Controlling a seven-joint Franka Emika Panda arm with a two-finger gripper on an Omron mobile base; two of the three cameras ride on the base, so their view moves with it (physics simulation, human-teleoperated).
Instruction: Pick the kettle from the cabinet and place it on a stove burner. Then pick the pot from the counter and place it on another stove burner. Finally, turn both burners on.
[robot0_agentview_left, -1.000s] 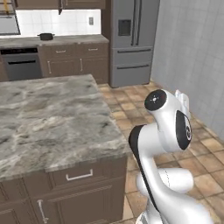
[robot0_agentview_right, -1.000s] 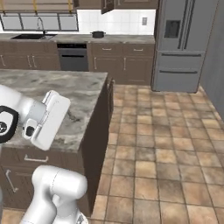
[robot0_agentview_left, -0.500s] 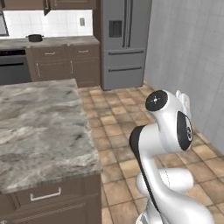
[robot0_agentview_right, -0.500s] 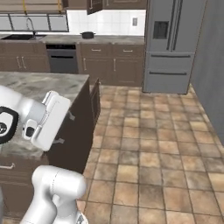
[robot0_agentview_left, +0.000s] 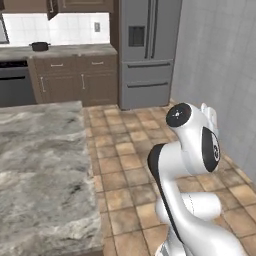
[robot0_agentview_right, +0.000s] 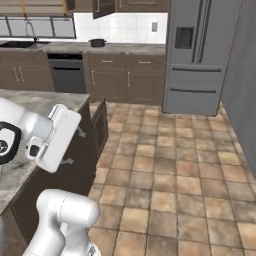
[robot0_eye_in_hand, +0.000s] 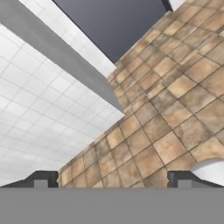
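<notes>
The pot (robot0_agentview_left: 40, 46) is a low black one that stands on the far counter (robot0_agentview_left: 75, 50), in front of white tiles. From the right base view the pot (robot0_agentview_right: 97, 43) sits on that counter (robot0_agentview_right: 125, 48) above brown drawer fronts. Dark wall cabinets (robot0_agentview_right: 140, 5) hang over it, cut off by the top of the picture. The kettle and the stove burners are out of view. My gripper (robot0_eye_in_hand: 111, 181) is open with nothing between its fingertips (robot0_eye_in_hand: 41, 179). It faces brown floor tiles and a white wall. My arm is folded close above the base.
A marbled island (robot0_agentview_left: 40, 165) stands near on the left, with its dark side (robot0_agentview_right: 92, 150) close beside my arm. A steel fridge (robot0_agentview_left: 145, 50) stands at the back, and a grey wall (robot0_agentview_left: 220, 75) runs along the right. A dishwasher (robot0_agentview_right: 67, 72) and a sink (robot0_agentview_right: 20, 44) are on the far left.
The whole picture has shifted, so the base has moved. The island now takes up less of both base views. My arm keeps its folded pose and the gripper stays open.
</notes>
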